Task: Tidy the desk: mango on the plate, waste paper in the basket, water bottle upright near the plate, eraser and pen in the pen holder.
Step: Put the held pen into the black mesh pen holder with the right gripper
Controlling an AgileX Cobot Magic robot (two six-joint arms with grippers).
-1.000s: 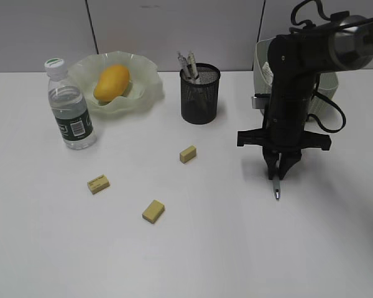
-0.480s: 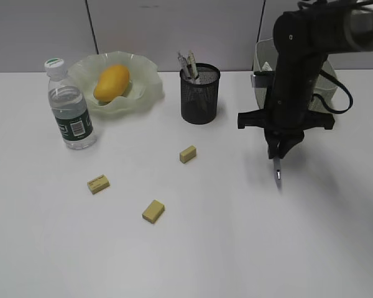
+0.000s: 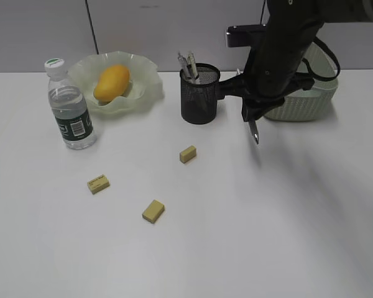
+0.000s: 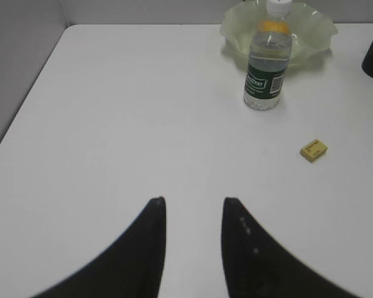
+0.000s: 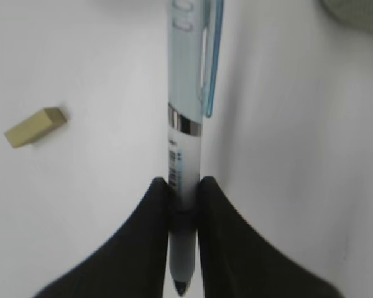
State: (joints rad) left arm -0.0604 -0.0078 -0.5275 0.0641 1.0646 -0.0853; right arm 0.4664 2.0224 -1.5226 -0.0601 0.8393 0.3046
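My right gripper (image 3: 251, 118) is shut on a pale-blue pen (image 5: 185, 124) and holds it in the air, just right of the black mesh pen holder (image 3: 200, 94). The pen's lower end (image 3: 255, 133) hangs below the fingers. Two pens (image 3: 188, 65) stand in the holder. The mango (image 3: 115, 82) lies on the ruffled plate (image 3: 143, 93). Beside the plate the water bottle (image 3: 68, 105) stands upright. Three tan erasers (image 3: 188, 154) (image 3: 98, 184) (image 3: 153, 211) lie on the desk. My left gripper (image 4: 193, 202) is open over bare desk. The waste paper is out of view.
The pale-green basket (image 3: 304, 102) stands at the back right, partly behind my right arm. A grey partition wall runs along the desk's far edge. In the left wrist view an eraser (image 4: 313, 150) lies right of the bottle (image 4: 267, 68).
My right arm has risen and swung left and back with the pen, from low over the desk's right side to beside the pen holder. The left gripper has not moved.
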